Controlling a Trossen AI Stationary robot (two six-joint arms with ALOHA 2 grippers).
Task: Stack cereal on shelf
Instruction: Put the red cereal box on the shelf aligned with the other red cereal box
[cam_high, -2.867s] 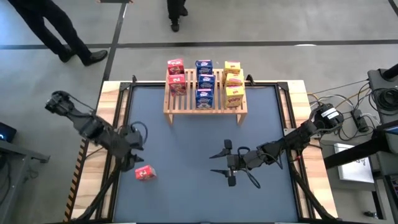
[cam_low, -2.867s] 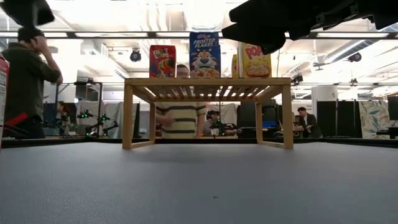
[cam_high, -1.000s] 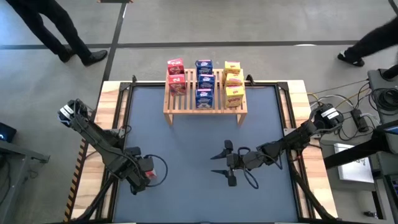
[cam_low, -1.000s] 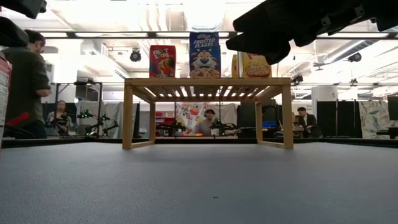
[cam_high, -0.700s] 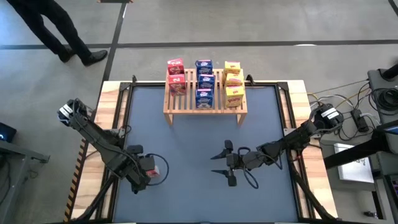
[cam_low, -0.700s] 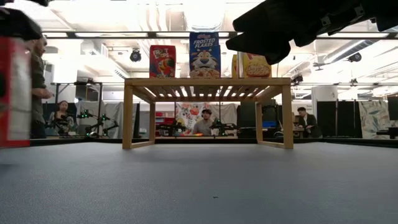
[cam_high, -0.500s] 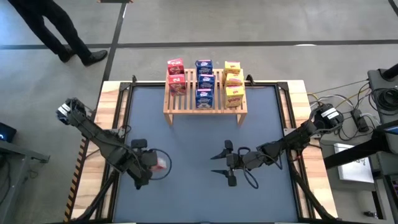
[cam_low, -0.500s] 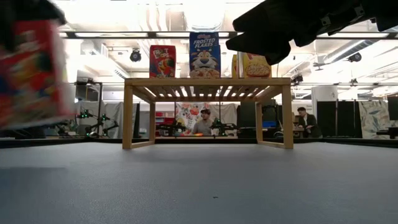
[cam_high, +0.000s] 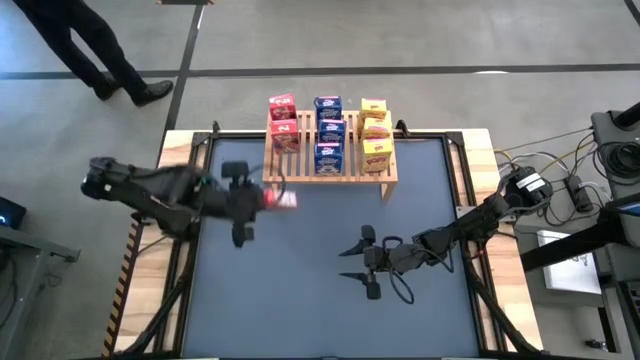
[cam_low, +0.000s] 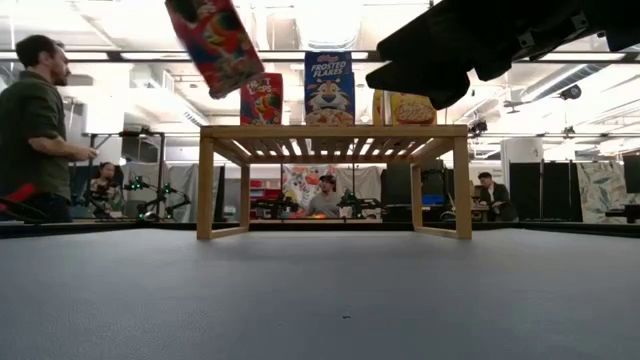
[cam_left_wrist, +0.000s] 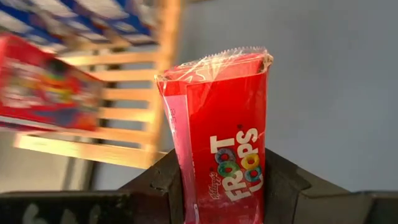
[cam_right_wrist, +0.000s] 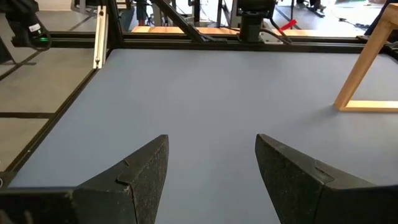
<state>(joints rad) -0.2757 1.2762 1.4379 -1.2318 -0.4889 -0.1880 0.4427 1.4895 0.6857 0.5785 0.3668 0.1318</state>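
Observation:
My left gripper (cam_high: 262, 198) is shut on a red cereal box (cam_high: 284, 199), high over the mat just near and left of the wooden slatted rack (cam_high: 330, 168). In the low view the box (cam_low: 217, 45) hangs tilted above the rack top (cam_low: 333, 130). On the rack stand two red boxes (cam_high: 284, 120), three blue boxes (cam_high: 329, 130) and three yellow boxes (cam_high: 375, 130). My right gripper (cam_high: 361, 262) is open above the mat's middle, touching nothing; its wrist view shows its fingers (cam_right_wrist: 143, 171) spread over bare mat. My left gripper pinches the red box between its two fingers (cam_left_wrist: 160, 179), one on each side of the box's end nearest the wrist (cam_left_wrist: 217, 186). The fingers come steeply down from the table's left. The box juts out past them toward the rack, lifted clear and tilted.
Dark grey mat (cam_high: 320, 300) inside a wooden table border (cam_high: 180, 150). Cables and gear lie beyond the right edge (cam_high: 580, 190). A person (cam_low: 35, 130) stands at the left behind the table; others sit beyond the rack. Open mat lies near the rack.
My left gripper, shut on the red box, rose from the mat's near left part and swung toward the far edge and right, up to the rack's left near corner. The box went from standing on the mat to lifted clear and tilted. My right arm kept still.

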